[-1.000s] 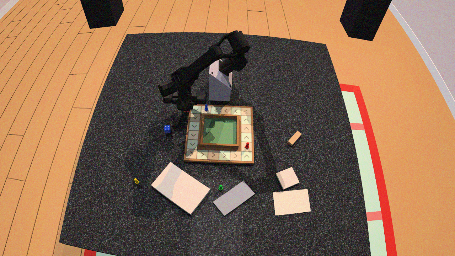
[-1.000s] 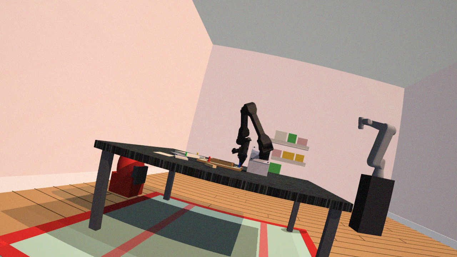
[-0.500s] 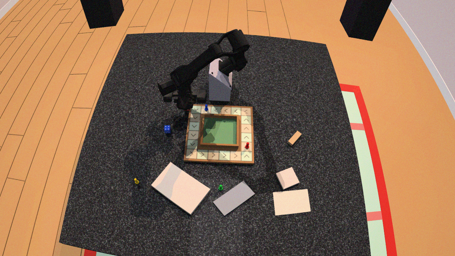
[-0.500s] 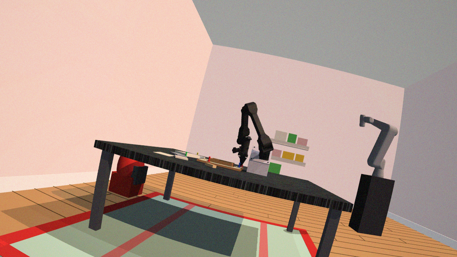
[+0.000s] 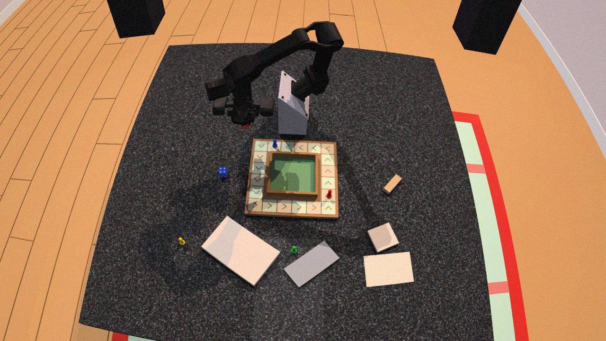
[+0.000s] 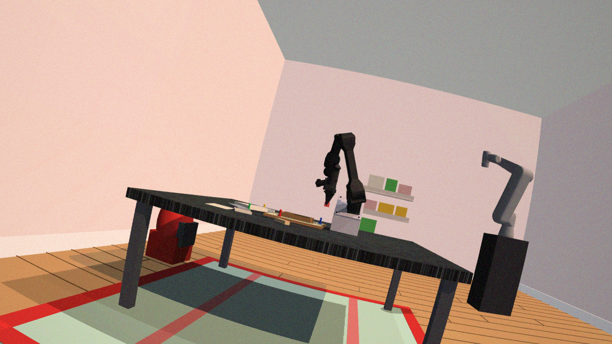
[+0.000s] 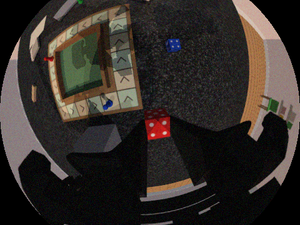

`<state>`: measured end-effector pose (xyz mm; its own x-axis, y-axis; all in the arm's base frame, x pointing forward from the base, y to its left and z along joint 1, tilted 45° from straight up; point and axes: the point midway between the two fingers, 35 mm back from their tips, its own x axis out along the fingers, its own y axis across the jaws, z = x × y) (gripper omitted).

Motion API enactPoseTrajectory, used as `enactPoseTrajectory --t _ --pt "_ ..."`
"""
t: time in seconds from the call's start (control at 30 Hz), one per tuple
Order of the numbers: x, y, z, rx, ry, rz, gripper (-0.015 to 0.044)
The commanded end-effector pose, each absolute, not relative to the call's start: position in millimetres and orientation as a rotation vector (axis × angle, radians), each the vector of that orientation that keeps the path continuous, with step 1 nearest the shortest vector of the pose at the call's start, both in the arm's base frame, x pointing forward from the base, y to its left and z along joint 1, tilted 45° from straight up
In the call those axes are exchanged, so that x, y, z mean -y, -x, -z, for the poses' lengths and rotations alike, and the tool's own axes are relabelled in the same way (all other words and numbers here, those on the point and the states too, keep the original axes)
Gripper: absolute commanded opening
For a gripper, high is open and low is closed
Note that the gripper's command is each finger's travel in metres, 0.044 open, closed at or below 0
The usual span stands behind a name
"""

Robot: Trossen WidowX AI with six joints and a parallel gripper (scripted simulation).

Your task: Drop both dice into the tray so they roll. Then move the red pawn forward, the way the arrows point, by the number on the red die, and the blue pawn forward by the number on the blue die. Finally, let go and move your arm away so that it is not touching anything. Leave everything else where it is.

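My gripper (image 5: 245, 125) (image 6: 327, 204) (image 7: 156, 121) is shut on the red die (image 5: 245, 126) (image 6: 326, 205) (image 7: 157, 129) and holds it in the air above the table, behind the left back corner of the game board (image 5: 292, 210) (image 7: 125, 87). The green tray (image 5: 292, 174) (image 7: 79, 64) sits in the middle of the board. The blue die (image 5: 222, 171) (image 7: 174, 45) lies on the table left of the board. The blue pawn (image 5: 274, 143) (image 7: 107, 105) (image 6: 320, 220) stands on the board's back row. The red pawn (image 5: 329, 193) (image 7: 49, 59) (image 6: 280, 212) stands on the board's right column near the front.
A grey box (image 5: 292, 110) (image 6: 345, 220) stands behind the board at the arm's base. A yellow pawn (image 5: 182, 241), a green pawn (image 5: 294, 249), flat cards (image 5: 240, 250) (image 5: 311, 263) (image 5: 387, 268) (image 5: 382, 237) and a wooden block (image 5: 392, 183) lie around the front and right.
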<state>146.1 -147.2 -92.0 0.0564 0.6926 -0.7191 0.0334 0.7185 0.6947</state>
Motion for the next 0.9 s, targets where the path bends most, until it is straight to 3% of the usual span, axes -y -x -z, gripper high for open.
enactPoseTrajectory --t 0.0,0.87 --pt "154 -143 81 -1.449 -0.631 -0.562 0.0" --pt "120 -202 55 -1.616 -1.052 -0.098 0.0"
